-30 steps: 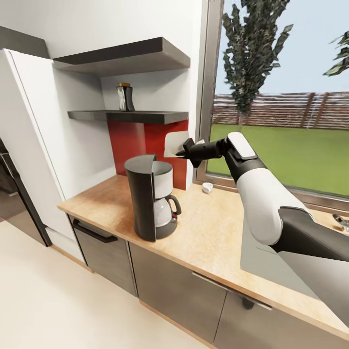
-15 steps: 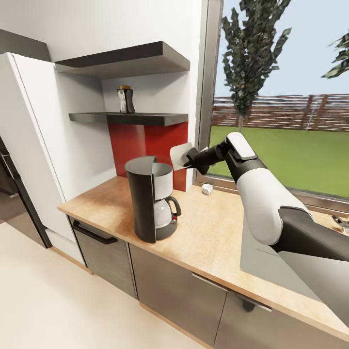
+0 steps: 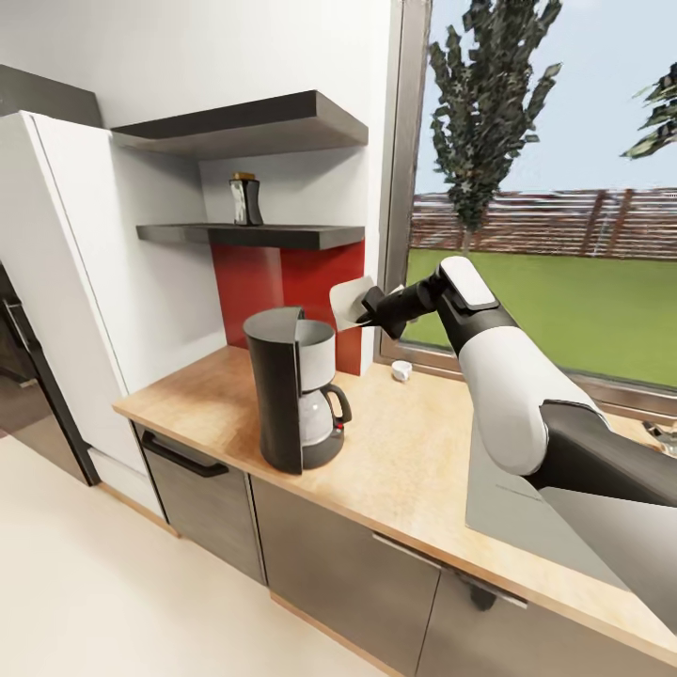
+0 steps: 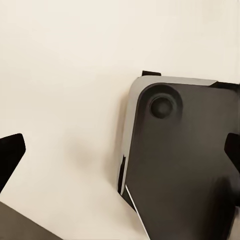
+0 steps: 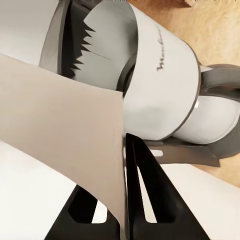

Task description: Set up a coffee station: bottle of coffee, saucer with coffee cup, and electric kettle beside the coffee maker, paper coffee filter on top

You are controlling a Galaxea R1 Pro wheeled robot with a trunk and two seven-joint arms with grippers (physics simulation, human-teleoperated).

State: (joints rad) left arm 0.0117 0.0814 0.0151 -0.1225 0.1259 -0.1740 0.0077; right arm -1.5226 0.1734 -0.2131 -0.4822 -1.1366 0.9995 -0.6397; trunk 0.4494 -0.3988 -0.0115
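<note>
Filter (image 3: 350, 303) pinched flat between the closed fingers of the right gripper (image 3: 369, 308), held in the air above and just to the window side of the coffee maker (image 3: 296, 387). Seen from the right wrist, hanging as a pale sheet (image 5: 65, 135) over the open top of the machine (image 5: 150, 80), apart from it, not yet laid down. So, filter step under way but unfinished.

Coffee maker standing upright on the countertop (image 3: 404, 451), carafe in place: that part already met. Bottle of coffee (image 3: 246, 198) on the lower wall shelf (image 3: 254, 233), untouched, to be brought down beside the machine. Cup (image 3: 401, 370) sitting on the counter by the window frame, well apart from the machine; too small to tell whether resting on a saucer. Kettle and saucer to be found and set nearby.

Left gripper: two dark fingertips (image 4: 10, 152) spread wide at the edges of its wrist view, open and empty, over pale floor and a dark robot part.

Judged overall: one item satisfied, one in hand, three or four left.
</note>
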